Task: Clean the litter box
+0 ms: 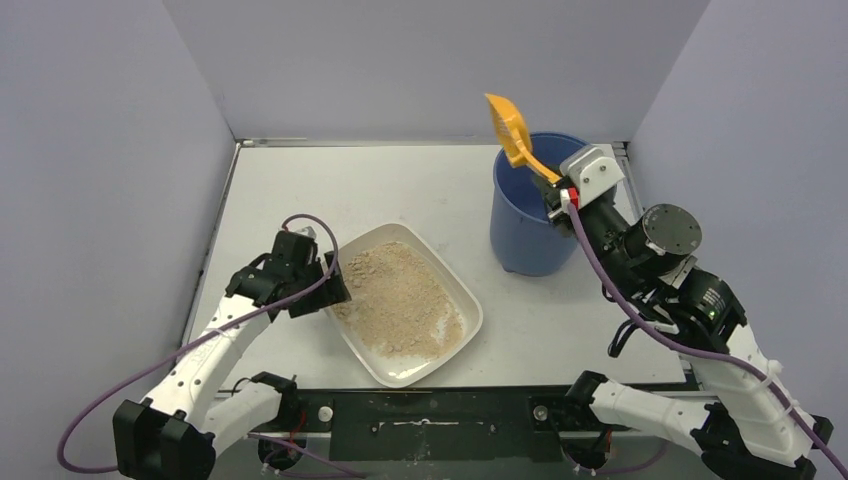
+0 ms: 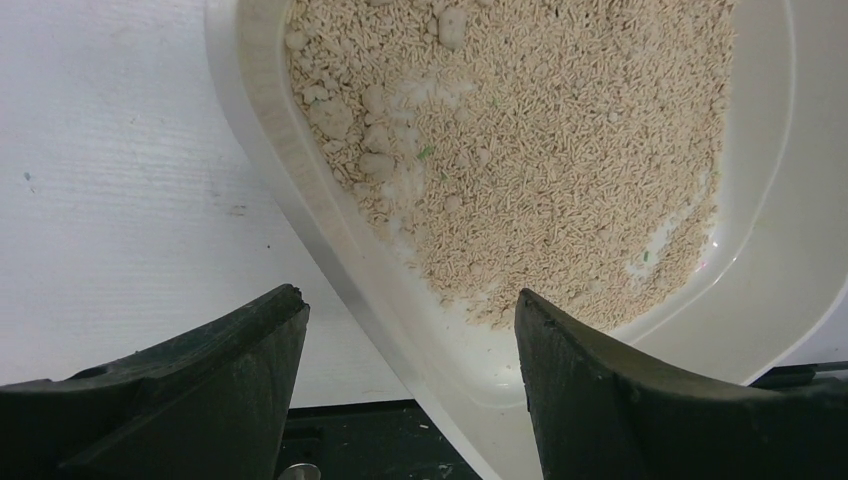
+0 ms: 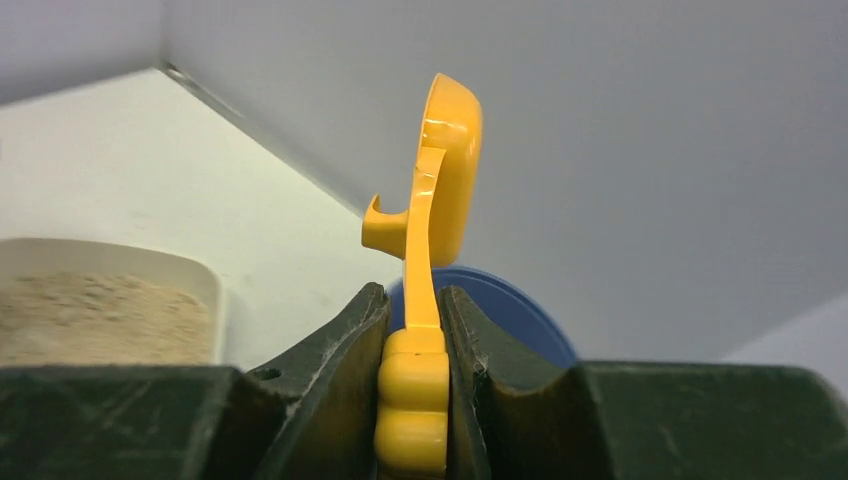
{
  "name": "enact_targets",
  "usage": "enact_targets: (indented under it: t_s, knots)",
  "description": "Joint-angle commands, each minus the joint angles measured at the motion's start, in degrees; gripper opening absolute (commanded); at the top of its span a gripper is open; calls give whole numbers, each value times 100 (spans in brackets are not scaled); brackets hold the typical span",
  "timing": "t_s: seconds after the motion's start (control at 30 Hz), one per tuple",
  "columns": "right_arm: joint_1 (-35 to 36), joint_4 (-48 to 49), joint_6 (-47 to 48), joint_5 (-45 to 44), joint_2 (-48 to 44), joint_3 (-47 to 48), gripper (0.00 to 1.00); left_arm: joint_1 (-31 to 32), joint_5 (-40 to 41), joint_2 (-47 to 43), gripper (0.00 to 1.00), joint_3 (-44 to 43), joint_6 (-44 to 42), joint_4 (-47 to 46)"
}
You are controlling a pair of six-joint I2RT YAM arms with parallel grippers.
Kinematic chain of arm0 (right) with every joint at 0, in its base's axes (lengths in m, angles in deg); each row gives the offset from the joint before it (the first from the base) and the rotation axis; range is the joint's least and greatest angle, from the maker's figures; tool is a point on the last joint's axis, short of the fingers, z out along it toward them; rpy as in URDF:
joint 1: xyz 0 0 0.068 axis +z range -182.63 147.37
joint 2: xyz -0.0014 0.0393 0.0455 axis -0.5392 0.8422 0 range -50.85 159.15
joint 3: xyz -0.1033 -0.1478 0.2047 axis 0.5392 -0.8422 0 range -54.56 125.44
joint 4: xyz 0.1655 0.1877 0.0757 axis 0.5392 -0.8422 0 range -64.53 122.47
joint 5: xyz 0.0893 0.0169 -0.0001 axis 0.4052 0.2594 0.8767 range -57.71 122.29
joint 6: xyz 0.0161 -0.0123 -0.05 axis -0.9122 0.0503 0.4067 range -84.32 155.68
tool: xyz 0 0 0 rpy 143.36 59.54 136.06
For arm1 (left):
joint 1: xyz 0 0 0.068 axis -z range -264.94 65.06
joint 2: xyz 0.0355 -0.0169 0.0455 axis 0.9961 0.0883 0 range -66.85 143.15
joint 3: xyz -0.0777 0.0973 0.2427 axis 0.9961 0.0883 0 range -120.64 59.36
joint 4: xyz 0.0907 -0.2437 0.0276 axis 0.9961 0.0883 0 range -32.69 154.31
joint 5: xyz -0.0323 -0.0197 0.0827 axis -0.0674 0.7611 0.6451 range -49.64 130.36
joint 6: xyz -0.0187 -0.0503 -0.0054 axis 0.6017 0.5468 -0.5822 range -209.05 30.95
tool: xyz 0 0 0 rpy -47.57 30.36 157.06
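The litter box (image 1: 452, 350), an off-white tray of beige granular litter with a few clumps, lies at the table's front middle. My left gripper (image 1: 327, 287) is open at its left edge. In the left wrist view the gripper (image 2: 408, 300) has one finger outside the box's rim (image 2: 262, 130) and one over the inside, not closed on it. My right gripper (image 1: 556, 192) is shut on the handle of the orange slotted scoop (image 1: 511, 130). It holds the scoop raised and tilted over the blue bucket (image 1: 522, 232). The right wrist view shows the gripper (image 3: 413, 298), scoop (image 3: 447, 170) and bucket rim (image 3: 515, 312).
Grey walls enclose the table on three sides. The bucket stands at the back right, near the right wall. The black rail (image 1: 430, 412) with the arm bases runs along the near edge, just below the litter box. The litter box's corner (image 3: 205, 280) shows in the right wrist view.
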Motion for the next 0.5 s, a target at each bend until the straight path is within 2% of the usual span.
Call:
enact_targets:
  t_s: [0.0, 0.1, 0.4, 0.47]
  knots:
    - [-11, 194, -1301, 1539, 427, 181, 0, 370, 329, -18, 73, 179, 456, -124]
    - [-13, 205, -1767, 1977, 599, 157, 0, 597, 364, 93, 72, 354, 659, -321]
    - [-8, -24, -2912, 2317, 1160, -50, 0, 863, 474, 504, 65, 619, 793, -857]
    - [-13, -145, -3048, 2328, 1300, -71, 0, 870, 437, 637, 60, 642, 774, -956]
